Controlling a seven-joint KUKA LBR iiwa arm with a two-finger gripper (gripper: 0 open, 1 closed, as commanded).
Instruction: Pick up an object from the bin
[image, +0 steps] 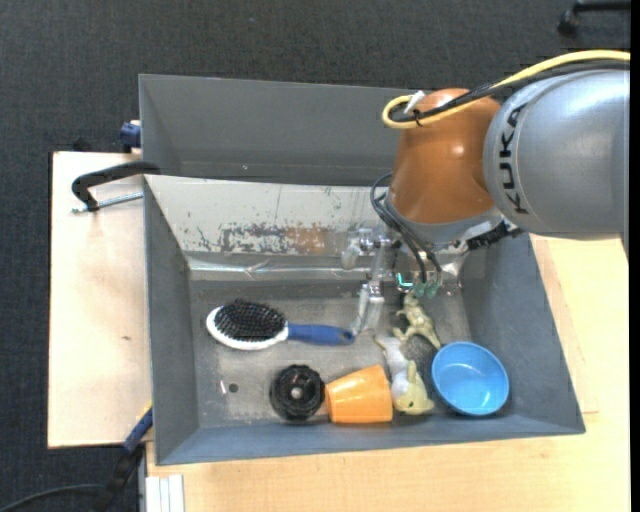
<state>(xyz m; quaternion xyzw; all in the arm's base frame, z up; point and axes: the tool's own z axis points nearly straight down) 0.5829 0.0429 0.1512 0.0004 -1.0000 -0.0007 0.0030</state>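
Observation:
My gripper (386, 312) hangs low over the right middle of the bin, fingers apart and nothing between them. Its left fingertip (360, 328) is close to the end of the blue handle of a hairbrush (248, 325) with a white head and black bristles. A pale yellowish toy animal (413, 328) lies just below and to the right of the fingers, stretching toward the front wall. An orange cup (360, 396) lies on its side to the left of its front end.
A blue bowl (469, 378) sits in the front right corner. A black round thing (297, 391) lies left of the orange cup. The arm with its orange cover reaches in over the bin's right back part.

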